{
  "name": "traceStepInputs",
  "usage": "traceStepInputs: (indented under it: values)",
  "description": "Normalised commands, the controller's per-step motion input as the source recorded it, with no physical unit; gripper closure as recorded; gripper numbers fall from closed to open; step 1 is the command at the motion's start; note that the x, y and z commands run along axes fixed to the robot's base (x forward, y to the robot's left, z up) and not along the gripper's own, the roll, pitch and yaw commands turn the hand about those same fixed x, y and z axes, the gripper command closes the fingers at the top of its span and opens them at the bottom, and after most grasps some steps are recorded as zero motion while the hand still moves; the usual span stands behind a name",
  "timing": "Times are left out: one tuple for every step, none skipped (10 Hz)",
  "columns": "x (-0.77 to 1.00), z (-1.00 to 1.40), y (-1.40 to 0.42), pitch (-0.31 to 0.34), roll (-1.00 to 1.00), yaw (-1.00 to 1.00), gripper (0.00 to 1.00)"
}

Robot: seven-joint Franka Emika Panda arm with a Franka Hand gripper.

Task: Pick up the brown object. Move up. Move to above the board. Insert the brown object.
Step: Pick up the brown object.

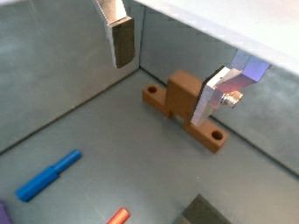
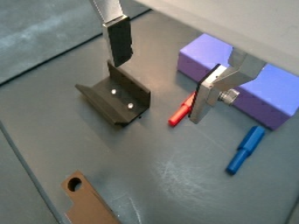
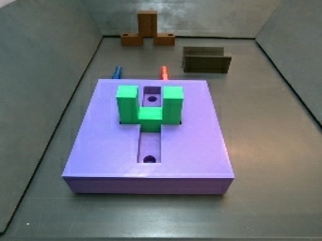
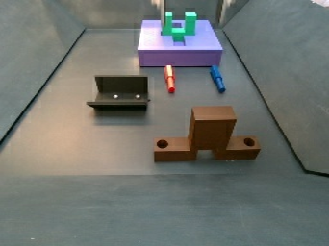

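The floor (image 4: pixel 77 115) is flat grey metal w/ grey walls around it, like a shallow bin. The brown object (image 4: pixel 206 136) is matte and blocky: an upright block in the middle w/ two low flanges, each w/ one hole. It stands on the floor, well apart from the purple board (image 3: pixel 151 141). The board is a flat slab w/ a groove, a green U-shaped piece (image 3: pixel 150 104) on top. Near it lie a red peg (image 4: pixel 170 78) and a blue peg (image 4: pixel 217 78). The dark L-shaped fixture (image 4: pixel 121 93) stands approx. between board and brown object. The gripper (image 1: pixel 170 54) is wide open and holds nothing; in a wrist view the brown object (image 1: pixel 183 108) is below it, both fingers high above the table, well clear of the block.
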Motion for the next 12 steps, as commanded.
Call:
traceStepInputs:
  values:
    - [0.01,-0.02,0.00,0.000,0.00,0.00,0.00]
    - [0.03,-0.06,0.00,0.000,0.00,-0.10,0.00]
    - [0.00,-0.18,0.00,-0.160,-0.10,-0.01,0.00]
    - [0.03,-0.14,0.78,-0.219,-0.46,0.00,0.00]
    - [0.00,-0.34,0.87,-0.186,-0.36,0.00,0.00]
    - [0.00,-0.34,0.87,-0.180,-0.37,0.00,0.00]
    - [0.00,-0.34,0.86,-0.170,-0.39,0.00,0.00]
    - [-0.10,-0.32,1.00,-0.100,-0.12,0.00,0.00]
    - [-0.15,-0.39,1.00,-0.044,-0.01,0.00,0.00]
    - [-0.08,-0.36,0.93,0.033,0.06,-0.02,0.00]
    - [0.00,-0.31,0.72,0.130,0.15,-0.07,0.00]
    - [-0.09,-0.26,0.52,0.047,0.04,-0.04,0.00]
